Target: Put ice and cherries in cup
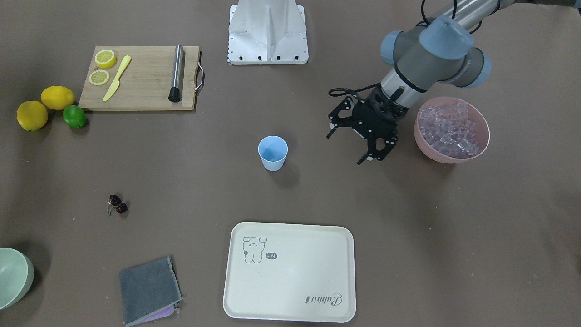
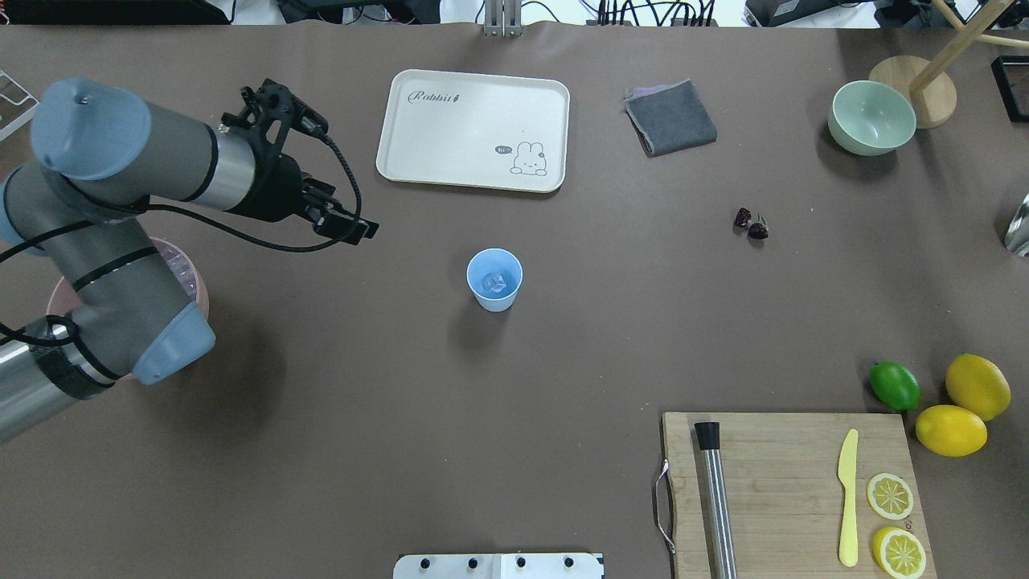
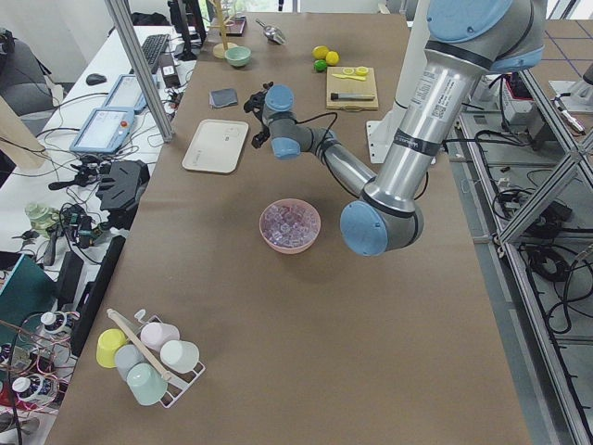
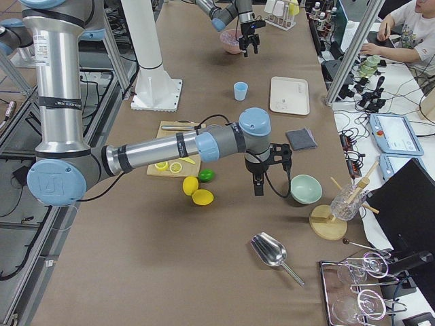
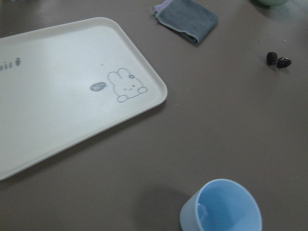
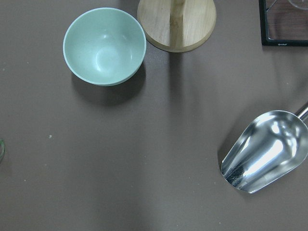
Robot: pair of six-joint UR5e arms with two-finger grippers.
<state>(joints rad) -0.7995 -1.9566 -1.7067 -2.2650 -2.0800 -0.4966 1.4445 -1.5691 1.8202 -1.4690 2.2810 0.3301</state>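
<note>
The light blue cup [image 1: 273, 153] stands upright mid-table; the overhead view [image 2: 494, 279] shows one ice cube [image 2: 496, 283] inside it. It also shows in the left wrist view [image 5: 222, 208]. More ice [image 1: 449, 129] fills the pink bowl [image 1: 420, 138]. My left gripper [image 1: 346, 148] is open and empty. It hovers between the pink bowl and the cup, and in the overhead view [image 2: 366, 229] it is left of the cup. The cherries [image 1: 117, 204] lie on the bare table far from the cup, also in the overhead view [image 2: 750, 224]. My right gripper [image 4: 258, 185] shows only in the exterior right view, near the pale green bowl. It is open.
A cream tray [image 2: 474, 129] and a grey cloth [image 2: 671, 118] lie beyond the cup. A pale green bowl [image 2: 872, 117], a wooden stand [image 6: 176, 24] and a metal scoop [image 6: 264, 151] are at the far right. A cutting board [image 2: 792, 490], a lime [image 2: 894, 384] and lemons are near right.
</note>
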